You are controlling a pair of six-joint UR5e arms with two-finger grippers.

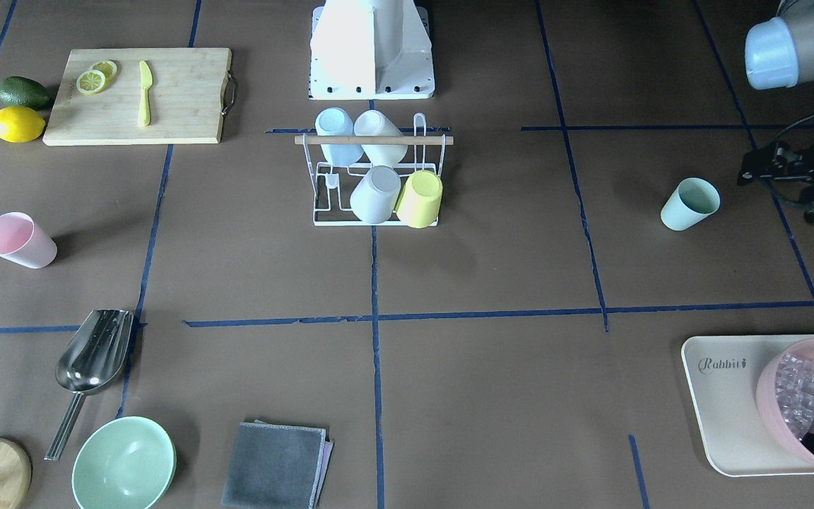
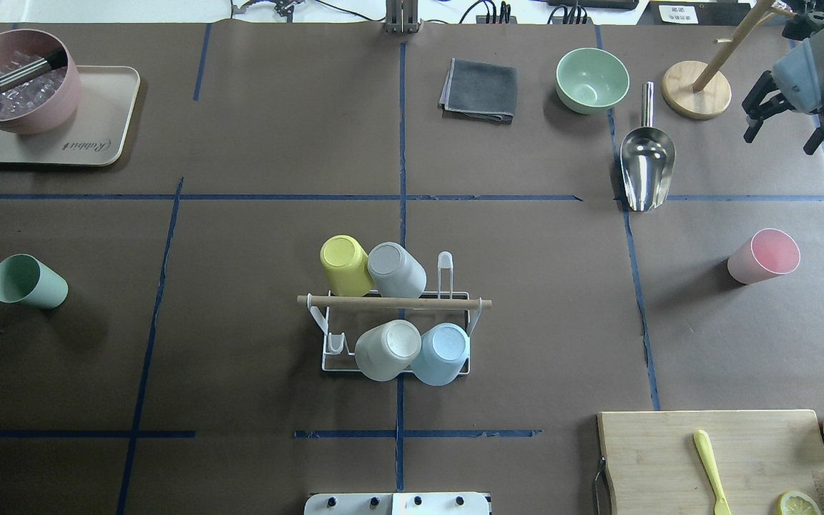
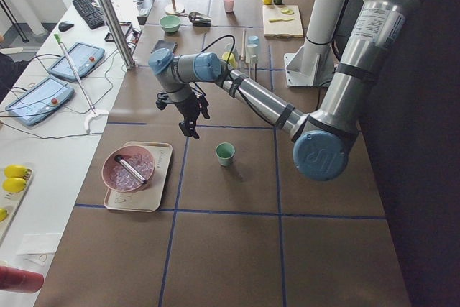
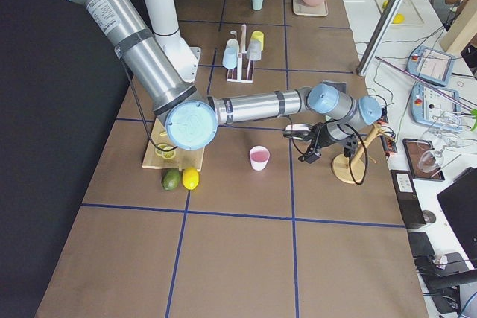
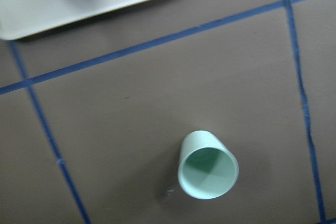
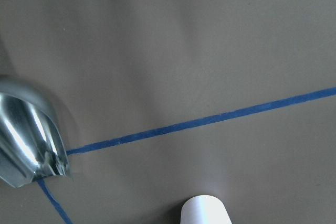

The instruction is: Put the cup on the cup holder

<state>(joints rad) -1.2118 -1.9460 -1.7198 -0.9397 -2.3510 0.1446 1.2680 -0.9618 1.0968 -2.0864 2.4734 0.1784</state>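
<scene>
The white wire cup holder [image 1: 322, 212] with a wooden rod handle stands mid-table, also in the overhead view [image 2: 326, 361]. Yellow, grey, white and light blue cups hang upside down on its prongs. A green cup [image 1: 689, 203] stands upright on the robot's left side, seen from above in the left wrist view [image 5: 207, 165]. A pink cup [image 2: 764, 255] stands on the robot's right side. My left gripper [image 1: 757, 166] hovers beside the green cup, open and empty. My right gripper [image 2: 784, 129] hangs high, beyond the pink cup, open and empty.
A tray [image 2: 108, 118] with a pink bowl of ice sits far left. A grey cloth [image 2: 480, 89], green bowl [image 2: 592, 79], metal scoop [image 2: 646, 161] and wooden stand [image 2: 697, 89] lie along the far side. A cutting board [image 2: 712, 458], lemon and avocado are near right.
</scene>
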